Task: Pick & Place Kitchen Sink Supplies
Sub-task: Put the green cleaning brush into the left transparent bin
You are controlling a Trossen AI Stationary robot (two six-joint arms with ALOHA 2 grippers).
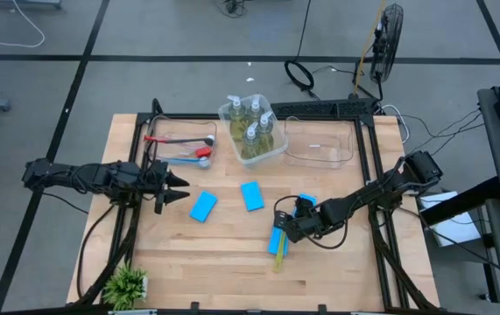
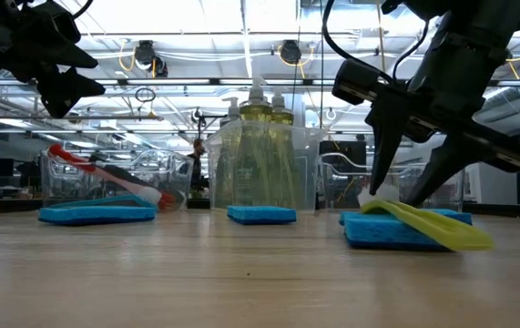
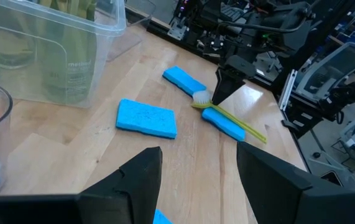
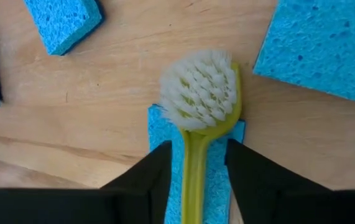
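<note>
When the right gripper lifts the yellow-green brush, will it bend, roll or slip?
The yellow-green brush looks like slim moulded plastic, so probably stiff and light. Its handle is narrow and smooth between the right gripper fingers, so it may twist or slip. It lies across a blue sponge, which might get nudged.

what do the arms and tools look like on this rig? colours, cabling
Both arms are dark, near-black, jointed links with black cables looped along them. The left tool ends in two pointed, wedge-shaped black fingers. The right tool has the same flat matte-black fingers, plus a boxy black wrist block. No markings are legible.
</note>
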